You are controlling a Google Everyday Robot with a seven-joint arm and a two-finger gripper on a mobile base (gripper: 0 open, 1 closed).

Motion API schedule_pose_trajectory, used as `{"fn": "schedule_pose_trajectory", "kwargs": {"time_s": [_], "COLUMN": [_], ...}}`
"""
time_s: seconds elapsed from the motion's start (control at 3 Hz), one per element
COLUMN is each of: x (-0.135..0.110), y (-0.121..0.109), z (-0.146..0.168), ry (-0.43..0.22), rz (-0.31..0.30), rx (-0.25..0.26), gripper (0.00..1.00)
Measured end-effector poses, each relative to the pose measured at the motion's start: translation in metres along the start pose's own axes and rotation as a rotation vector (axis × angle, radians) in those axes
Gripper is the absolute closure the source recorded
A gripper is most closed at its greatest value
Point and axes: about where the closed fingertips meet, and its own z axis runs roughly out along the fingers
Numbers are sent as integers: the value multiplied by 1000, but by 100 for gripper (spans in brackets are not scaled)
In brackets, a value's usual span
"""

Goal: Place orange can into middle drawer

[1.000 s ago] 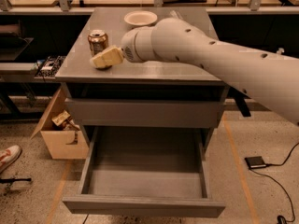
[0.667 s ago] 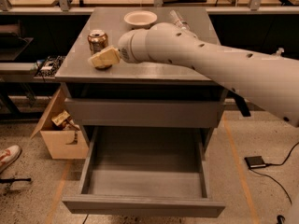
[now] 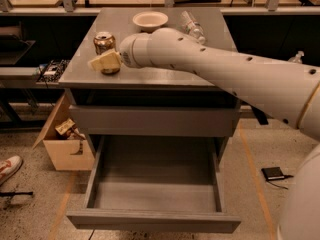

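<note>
The orange can (image 3: 104, 41) stands upright on the left part of the grey cabinet top (image 3: 165, 76). My gripper (image 3: 105, 62) is at the can, in front of its lower half and partly hiding it; the can's upper body, silver rim and base show. My white arm reaches in from the right across the cabinet top. The middle drawer (image 3: 155, 186) is pulled wide open below, with nothing inside, directly under and in front of the can.
A white bowl (image 3: 150, 20) and a clear plastic bottle (image 3: 192, 26) sit at the back of the cabinet top. The upper grey front (image 3: 152, 120) is closed. A cardboard box (image 3: 65, 144) and a shoe (image 3: 7, 166) are on the floor at left, a black object (image 3: 274, 173) at right.
My gripper has moved a little left and now overlaps the can's lower half. The can and the drawer have not moved.
</note>
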Motion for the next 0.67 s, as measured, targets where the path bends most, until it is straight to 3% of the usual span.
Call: {"fn": "schedule_pose_trajectory", "kwargs": {"time_s": [0.33, 0.67], "x": [-6, -10], "y": [6, 16], "z": [9, 19], "ry": [-11, -20], "rz": [9, 24], "rx": [-15, -35], "gripper": [0, 17]}}
